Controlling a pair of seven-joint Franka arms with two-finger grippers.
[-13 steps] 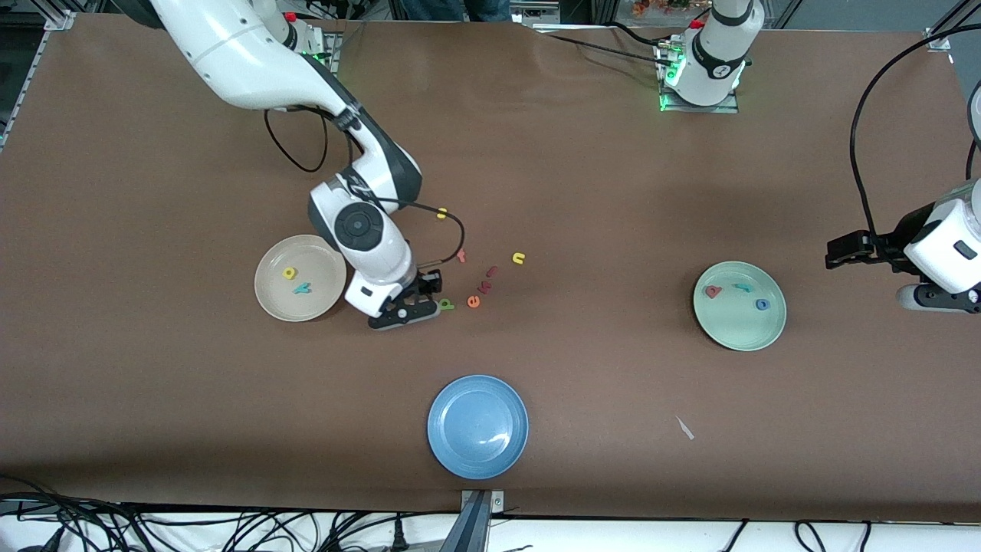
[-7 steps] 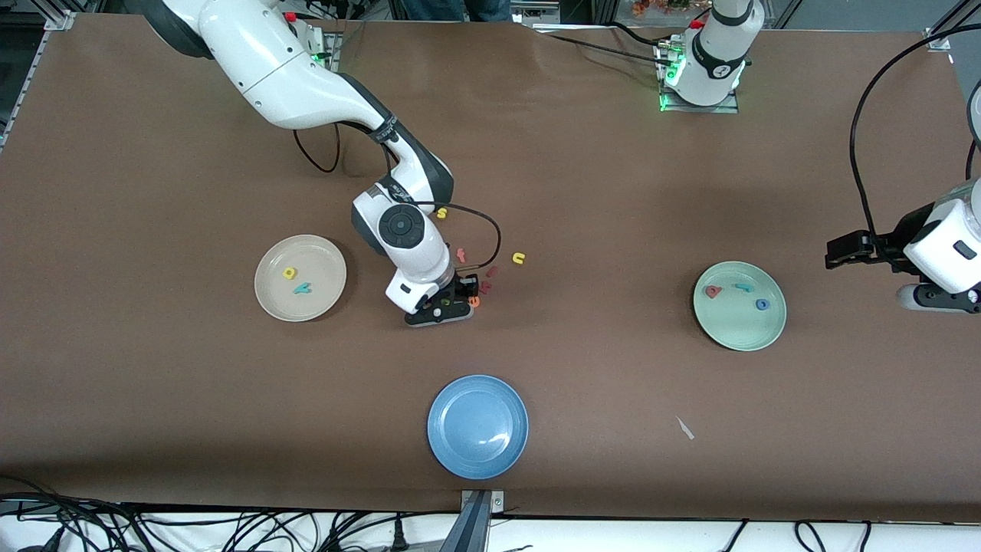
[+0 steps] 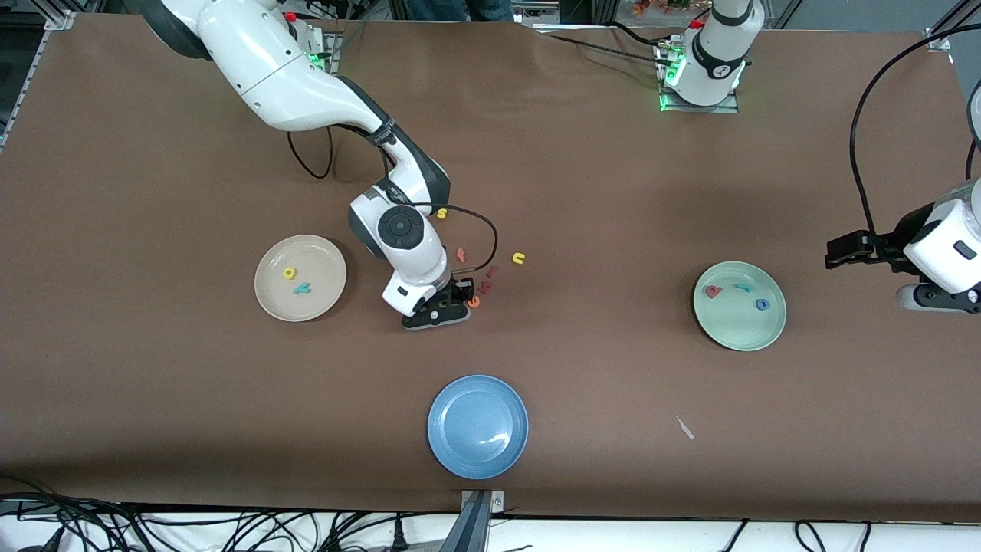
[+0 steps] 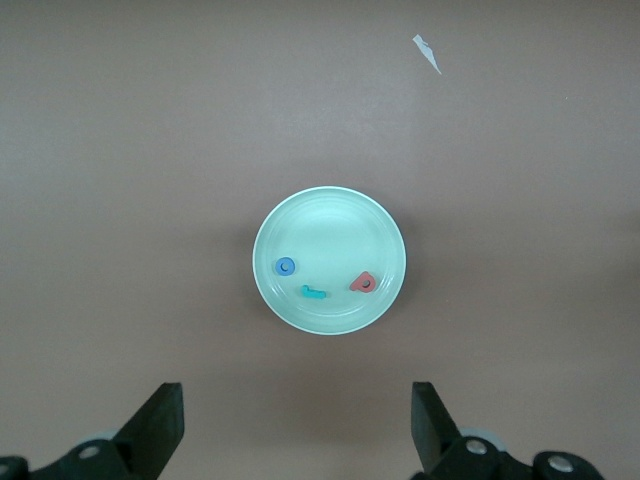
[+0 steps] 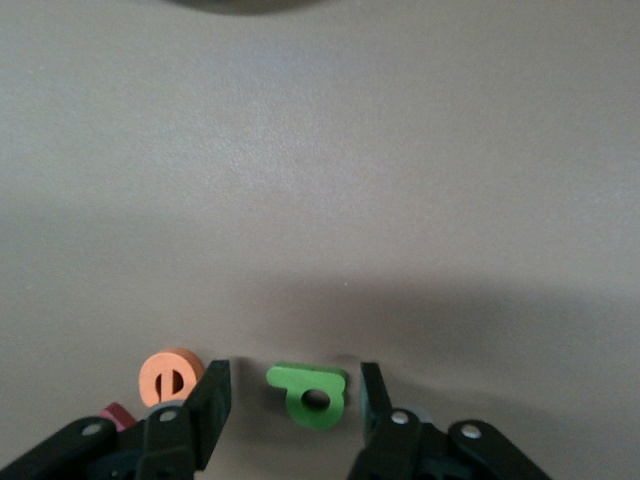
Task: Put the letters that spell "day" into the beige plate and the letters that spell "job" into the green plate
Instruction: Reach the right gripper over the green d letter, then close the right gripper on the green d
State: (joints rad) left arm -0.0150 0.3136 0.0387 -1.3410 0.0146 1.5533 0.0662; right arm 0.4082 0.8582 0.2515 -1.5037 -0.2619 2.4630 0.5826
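Note:
My right gripper (image 3: pixel 448 307) is down on the table among the loose letters. In the right wrist view the green "d" (image 5: pixel 312 396) lies flat between its open fingers (image 5: pixel 212 392), with a gap on each side. The beige plate (image 3: pixel 268 261) holds the yellow "a" (image 3: pixel 289 272) and the teal "y" (image 3: pixel 302 289). The green plate (image 3: pixel 739 333) holds the pinkish-red "b" (image 3: pixel 713 291), the teal "j" (image 3: pixel 741 288) and the blue "o" (image 3: pixel 762 304). My left gripper (image 3: pixel 847 251) waits open and empty at the left arm's end of the table, beside the green plate (image 4: pixel 330 205).
An orange "e" (image 3: pixel 474 301) lies just outside one right finger. Dark red letters (image 3: pixel 486 286), a yellow "n" (image 3: pixel 519 258) and a yellow "s" (image 3: pixel 441 213) lie close by. A blue plate (image 3: pixel 477 425) sits nearer the front camera, with a white scrap (image 3: pixel 684 428) beside it.
My right gripper has moved from beside the beige plate toward the left arm's end, and now straddles the green "d". The left arm has not moved.

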